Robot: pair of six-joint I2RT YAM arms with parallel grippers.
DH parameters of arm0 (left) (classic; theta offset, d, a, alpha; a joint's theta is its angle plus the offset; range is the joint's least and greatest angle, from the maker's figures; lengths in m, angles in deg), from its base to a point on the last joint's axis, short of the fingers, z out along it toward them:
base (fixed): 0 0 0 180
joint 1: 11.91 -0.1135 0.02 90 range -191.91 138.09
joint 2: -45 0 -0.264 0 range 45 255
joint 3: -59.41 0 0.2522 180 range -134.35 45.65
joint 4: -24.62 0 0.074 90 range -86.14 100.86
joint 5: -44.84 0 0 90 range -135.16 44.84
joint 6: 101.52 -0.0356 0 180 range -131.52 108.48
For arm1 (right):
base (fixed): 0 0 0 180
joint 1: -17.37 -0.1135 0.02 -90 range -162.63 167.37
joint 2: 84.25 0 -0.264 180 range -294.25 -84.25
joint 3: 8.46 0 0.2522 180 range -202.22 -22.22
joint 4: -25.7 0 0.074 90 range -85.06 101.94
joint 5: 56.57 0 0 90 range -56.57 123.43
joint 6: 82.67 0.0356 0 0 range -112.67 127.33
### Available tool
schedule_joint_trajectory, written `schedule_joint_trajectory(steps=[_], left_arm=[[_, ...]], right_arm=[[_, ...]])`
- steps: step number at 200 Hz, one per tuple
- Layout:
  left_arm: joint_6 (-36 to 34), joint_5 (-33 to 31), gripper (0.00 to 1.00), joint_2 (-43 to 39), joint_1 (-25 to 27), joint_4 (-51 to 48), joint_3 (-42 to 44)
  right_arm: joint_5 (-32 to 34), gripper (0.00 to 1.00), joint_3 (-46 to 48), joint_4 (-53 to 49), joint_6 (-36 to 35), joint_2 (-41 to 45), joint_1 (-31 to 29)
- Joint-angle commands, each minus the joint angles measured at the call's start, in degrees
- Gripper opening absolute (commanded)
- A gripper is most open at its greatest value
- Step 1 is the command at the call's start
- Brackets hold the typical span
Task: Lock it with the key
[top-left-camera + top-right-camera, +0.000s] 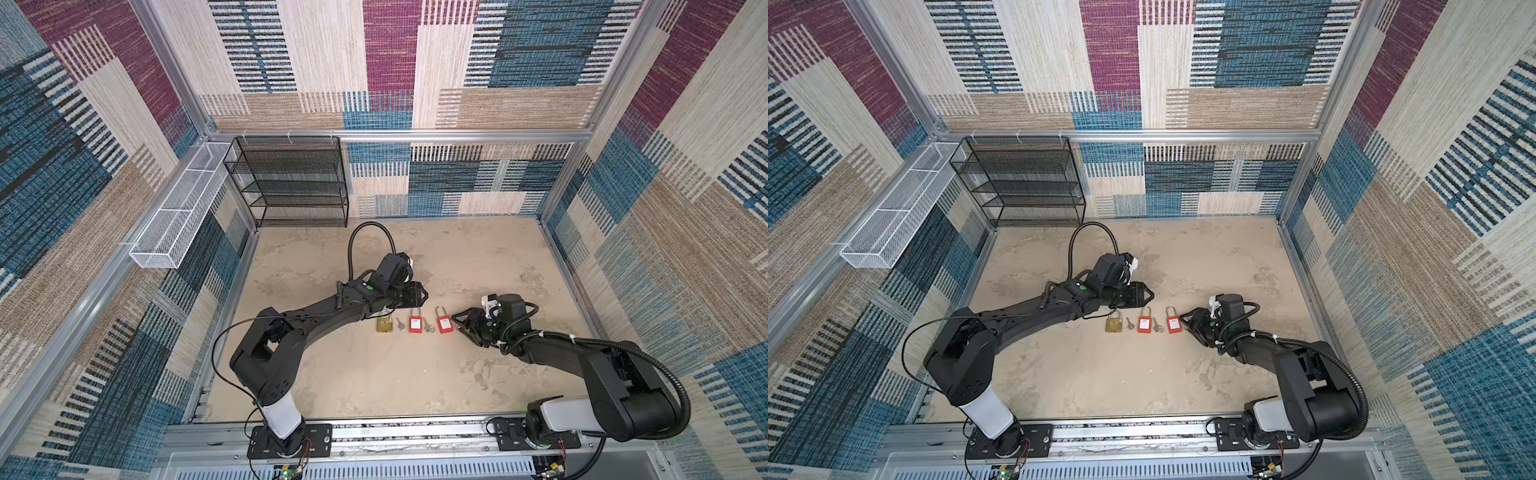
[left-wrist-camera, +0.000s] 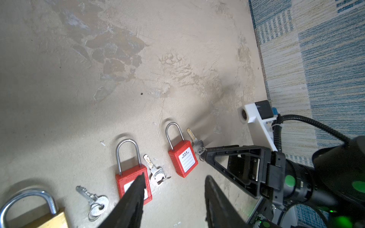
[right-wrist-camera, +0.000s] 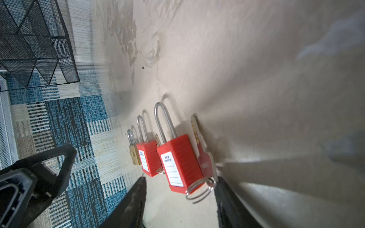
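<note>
Steel key ring, clearest from right wrist

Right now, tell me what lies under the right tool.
A key lies flat beside a red padlock, between the fingers of the open right tool. In both top views the tool mostly hides it.

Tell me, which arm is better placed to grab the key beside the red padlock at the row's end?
The right. The right gripper sits open right at that key, while the left gripper hangs open farther off.
</note>
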Motion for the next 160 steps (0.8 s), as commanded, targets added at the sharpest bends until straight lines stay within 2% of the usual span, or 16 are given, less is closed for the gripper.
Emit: schedule_joint_trajectory(steps=[1,31,73,99,107,110,113,124,129,133,135,160], left_arm=[[0.39,-0.56,0.5,-0.84,-0.19,0.47,0.35],[0.4,-0.64,0.51,-1.44,-0.45,0.66,0.9],[0.31,-0.81,0.5,-2.55,-0.85,0.61,1.53],[-0.06,-1.86,0.51,-4.87,-1.37,0.41,2.91],[-0.16,-1.55,0.52,-5.96,-1.82,1.19,3.9],[-0.14,-1.6,0.53,-6.43,-2.04,1.4,4.31],[-0.1,-1.78,0.54,-7.01,-2.18,1.54,4.68],[-0.57,-3.17,0.62,-9.17,-2.62,2.1,5.95],[-1.04,-3.98,0.77,-10.33,-2.73,2.3,6.59],[-1.38,-4.81,0.97,-11.21,-2.8,2.34,7.07],[-1.61,-5.38,1.0,-11.73,-2.82,2.26,7.26],[-3.77,-12.41,0.99,-18.62,-3.48,2.55,11.22]], right_arm=[[2.92,0.67,-0.82,-3.55,-0.61,1.52,-0.12],[6.03,0.78,-1.43,-6.79,-1.12,3.87,-0.25],[7.59,0.8,-3.37,-9.89,-2.3,6.48,-0.25],[12.65,0.84,-5.29,-12.92,-6.13,11.01,-0.25],[14.49,0.9,-6.12,-13.89,-8.1,12.69,-0.25],[15.39,0.97,-6.41,-14.47,-8.73,13.33,-0.25],[16.32,1.0,-7.0,-15.1,-9.21,13.97,-0.25],[19.01,0.99,-8.45,-16.7,-11.94,16.07,-0.24],[20.44,0.99,-9.02,-17.39,-12.68,16.96,-0.25],[21.79,0.99,-9.51,-18.06,-13.34,17.49,-0.25],[22.43,0.99,-9.77,-18.26,-13.74,17.76,-0.25],[30.36,0.99,-9.31,-16.04,-16.77,21.52,-0.25]])
